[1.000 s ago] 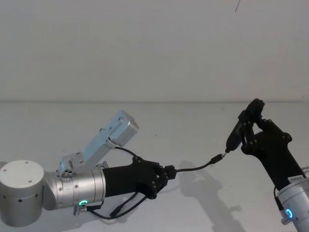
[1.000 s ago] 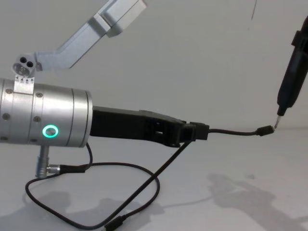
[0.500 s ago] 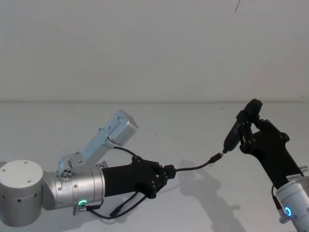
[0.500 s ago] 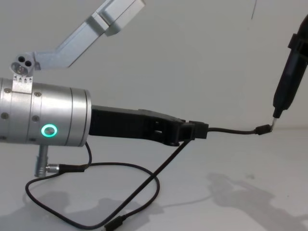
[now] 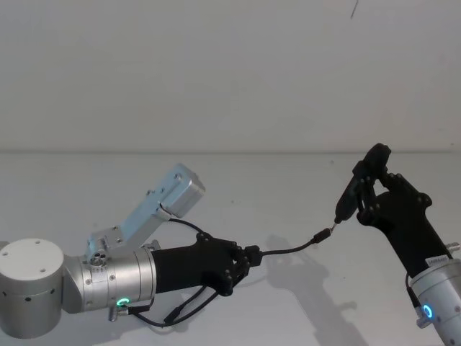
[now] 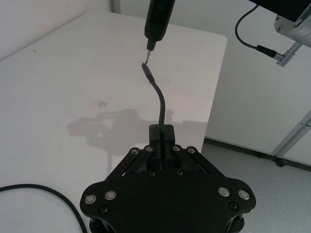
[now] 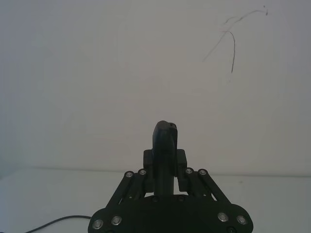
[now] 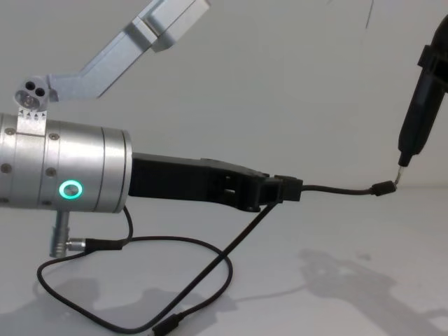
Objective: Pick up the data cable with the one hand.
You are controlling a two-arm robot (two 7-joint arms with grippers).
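Two claws: left claw (image 5: 248,257) clamps data cable (image 5: 292,249); right claw (image 5: 369,189) clamped on pin-tipped tool (image 5: 351,196) touching plug (image 5: 323,236).

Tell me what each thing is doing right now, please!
Left gripper: shut on the cable, held above the table.
Cable: lifted, its plug end sticking out toward the tool; the rest droops in a loop to the table.
Right gripper: shut on the tool.
Tool: pointing down, its pin tip at the cable's plug.
Table: white, with shadows of the arms on it.
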